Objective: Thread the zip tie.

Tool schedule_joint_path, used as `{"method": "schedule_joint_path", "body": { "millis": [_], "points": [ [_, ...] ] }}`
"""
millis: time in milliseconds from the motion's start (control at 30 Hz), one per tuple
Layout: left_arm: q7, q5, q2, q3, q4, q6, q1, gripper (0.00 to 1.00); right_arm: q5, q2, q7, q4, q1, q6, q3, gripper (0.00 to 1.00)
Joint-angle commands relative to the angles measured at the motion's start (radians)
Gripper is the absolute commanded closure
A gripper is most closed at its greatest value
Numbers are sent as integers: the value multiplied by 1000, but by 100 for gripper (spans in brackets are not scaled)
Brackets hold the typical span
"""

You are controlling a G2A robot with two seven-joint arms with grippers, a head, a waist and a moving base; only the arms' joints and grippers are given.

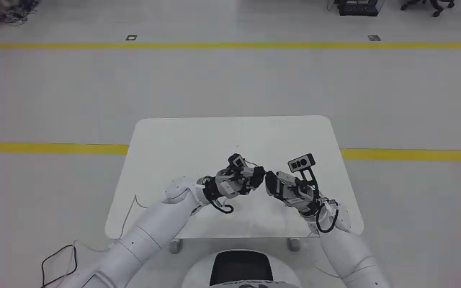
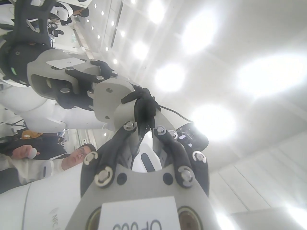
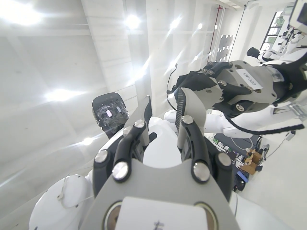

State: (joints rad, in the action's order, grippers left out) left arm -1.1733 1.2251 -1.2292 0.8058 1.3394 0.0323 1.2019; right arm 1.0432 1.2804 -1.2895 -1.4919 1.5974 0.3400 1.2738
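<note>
The right pincer (image 3: pixel 163 107) is nearest in its own wrist view. It stands open, with a clear gap between its ribbed pads (image 3: pixel 178 106) and nothing gripped. I judge it is set this way to receive the free end of the tie.

Just beyond its tips, the left pincer (image 3: pixel 189 82) looks closed. The thin black zip tie (image 3: pixel 170 79) curls out from its tip and up into the air, roughly in line with the right pincer's gap. Holding the tie raised between the two arms, tip to tip, probably leaves its ends free to be lined up for threading.

The left wrist view adds the grip seen from behind. There the left pincer's own fingers (image 2: pixel 129 126) sit close together around a dark bunch at their tips. A thin black strand (image 2: pixel 175 113) runs off to one side; whether it is the tie's tail or a cable I cannot tell.

The top view gives the placement that the wrist views lack: the two pincers meet over the near half of the white counter (image 1: pixel 216 137), about midway across it, with both arms bent inward.
</note>
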Motion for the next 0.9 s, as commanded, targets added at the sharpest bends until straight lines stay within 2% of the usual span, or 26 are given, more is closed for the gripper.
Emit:
{"method": "schedule_joint_path", "body": {
  "millis": [0,367,500,633,867],
  "points": [
    [-1,-1,-1,1,0,-1,1,100,1,0,0,1,0,0,0,83],
    [-2,-8,-4,8,1,-6,5,100,-4,-1,5,6,-2,-3,-2,94],
    [-2,-11,-5,10,2,-8,7,100,-8,-2,7,5,-2,-7,-2,94],
    [-2,-14,-7,11,2,-10,7,100,-10,-3,11,6,-2,-12,-2,100],
    [0,-10,-10,15,-2,-12,8,100,-26,-4,23,12,-8,-17,-6,100]
  ]
}}
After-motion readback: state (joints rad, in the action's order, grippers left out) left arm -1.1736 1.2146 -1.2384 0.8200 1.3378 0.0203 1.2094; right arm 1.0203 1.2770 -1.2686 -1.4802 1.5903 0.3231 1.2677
